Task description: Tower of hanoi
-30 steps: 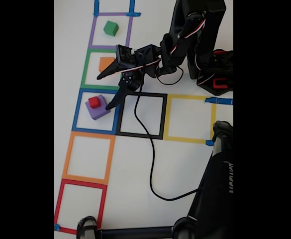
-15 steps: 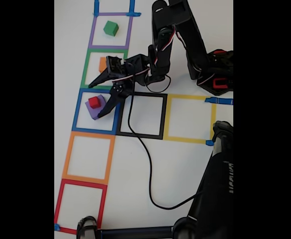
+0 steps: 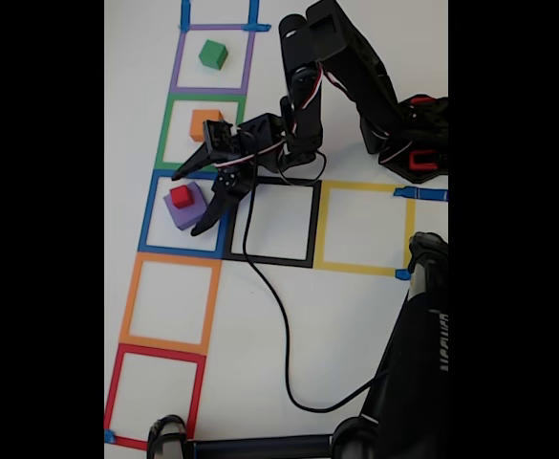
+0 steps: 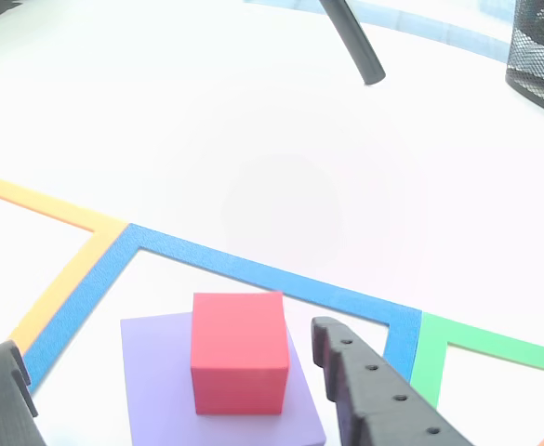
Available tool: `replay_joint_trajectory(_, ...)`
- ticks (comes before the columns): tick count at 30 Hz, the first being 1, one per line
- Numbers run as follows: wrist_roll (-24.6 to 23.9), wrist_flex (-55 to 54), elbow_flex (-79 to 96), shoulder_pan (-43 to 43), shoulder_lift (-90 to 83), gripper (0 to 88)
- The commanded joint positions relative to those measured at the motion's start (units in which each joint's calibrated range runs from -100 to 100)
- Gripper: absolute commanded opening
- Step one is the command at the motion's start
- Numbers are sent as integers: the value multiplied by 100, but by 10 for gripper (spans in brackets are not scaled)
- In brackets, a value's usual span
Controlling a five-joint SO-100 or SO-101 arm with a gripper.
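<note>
A small red cube [image 3: 181, 197] sits on top of a flat purple block [image 3: 191, 214] inside the blue tape square [image 3: 147, 215]. My gripper [image 3: 184, 203] is open, with one finger on each side of this stack. The other view shows the red cube [image 4: 239, 353] on the purple block [image 4: 155, 372] between my open gripper's [image 4: 165, 336] black fingers [image 4: 374, 390], apart from both. An orange cube [image 3: 203, 122] lies in the green square, partly behind the gripper. A green cube [image 3: 212, 54] lies in the purple square at the top.
Black [image 3: 312, 222], yellow [image 3: 365, 267], orange [image 3: 169, 343] and red [image 3: 155, 351] tape squares hold nothing. A black cable [image 3: 284, 325] runs across the white table. The arm base [image 3: 413, 139] stands at the right; a black stand [image 3: 418, 354] fills the lower right.
The arm has stretched left and lowered. The open gripper moved from beside the black square to straddle the red cube on the purple block.
</note>
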Motion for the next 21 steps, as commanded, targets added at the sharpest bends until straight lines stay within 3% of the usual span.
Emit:
replay_joint_trajectory(1,36,-120,-274,-80,3,358)
replay_joint_trajectory(11,36,-112,-474,-109,156,281)
replay_joint_trajectory(21,36,-87,-383,-71,172,263)
